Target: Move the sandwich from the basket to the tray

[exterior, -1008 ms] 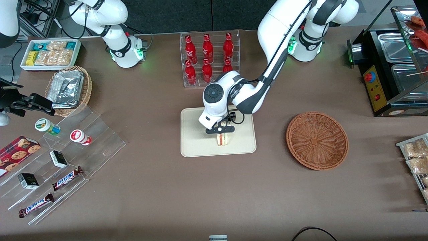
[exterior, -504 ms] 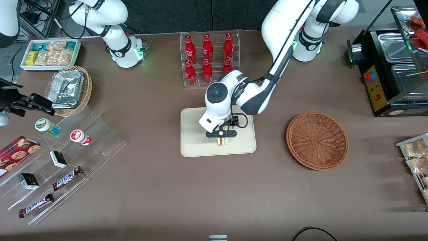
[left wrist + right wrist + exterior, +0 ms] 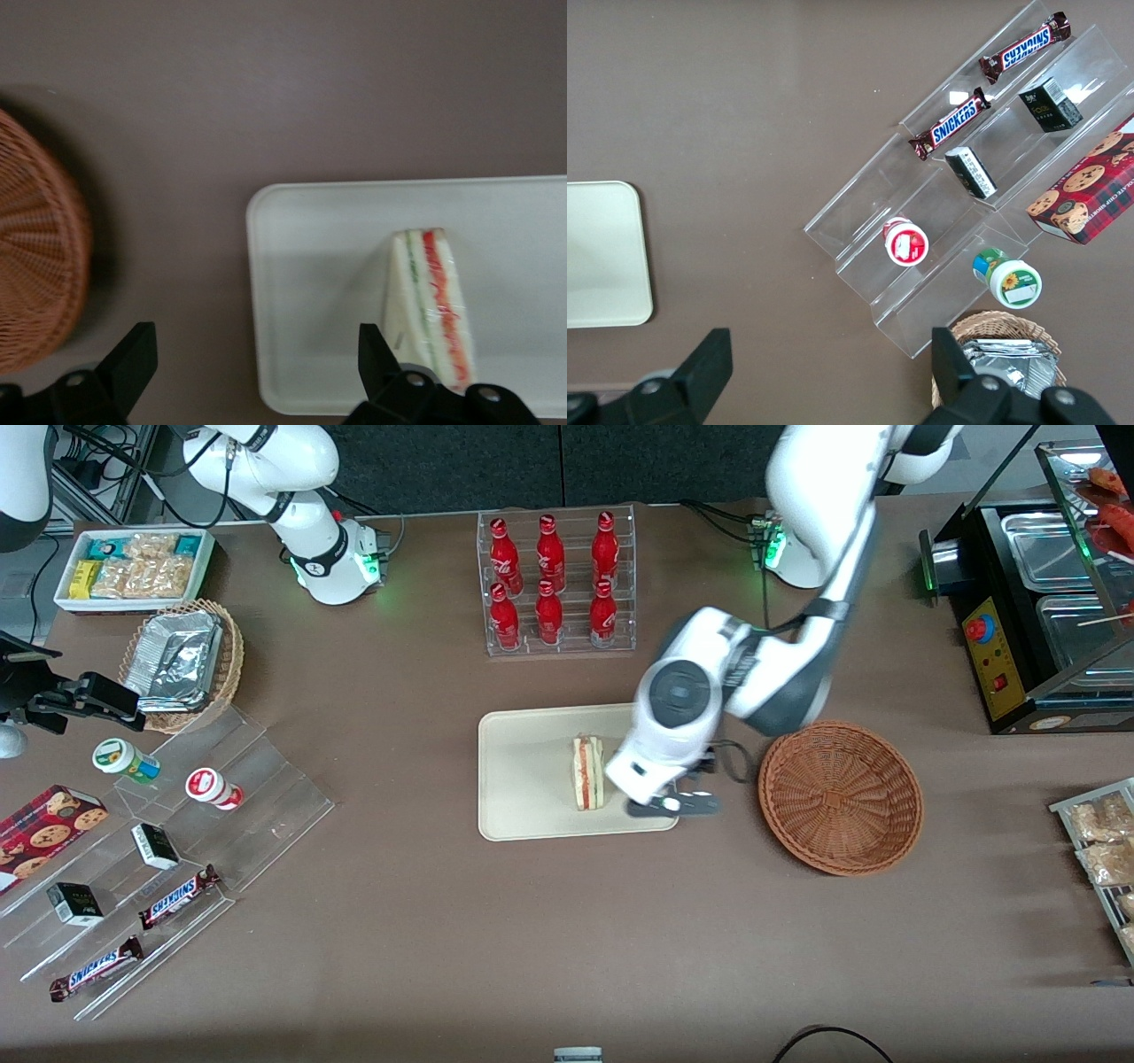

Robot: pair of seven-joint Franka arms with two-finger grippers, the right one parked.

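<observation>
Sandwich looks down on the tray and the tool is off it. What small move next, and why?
Probably just lift the tool clear and retract. The sandwich rests on the tray, free of the open tool, which hangs over the tray's edge beside the basket, and that looks empty.

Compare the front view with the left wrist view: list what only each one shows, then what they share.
Of the two, only the front view shows the rack of red bottles, the foil-pack basket, the snack bin, the clear shelves with chocolate bars and the working arm itself, with the gripper over the tray's edge nearest the round basket.

Of the two, only the left wrist view shows the gripper's fingers up close, spread open and empty.

Both show the sandwich on the tray, and the empty round basket beside it.
</observation>
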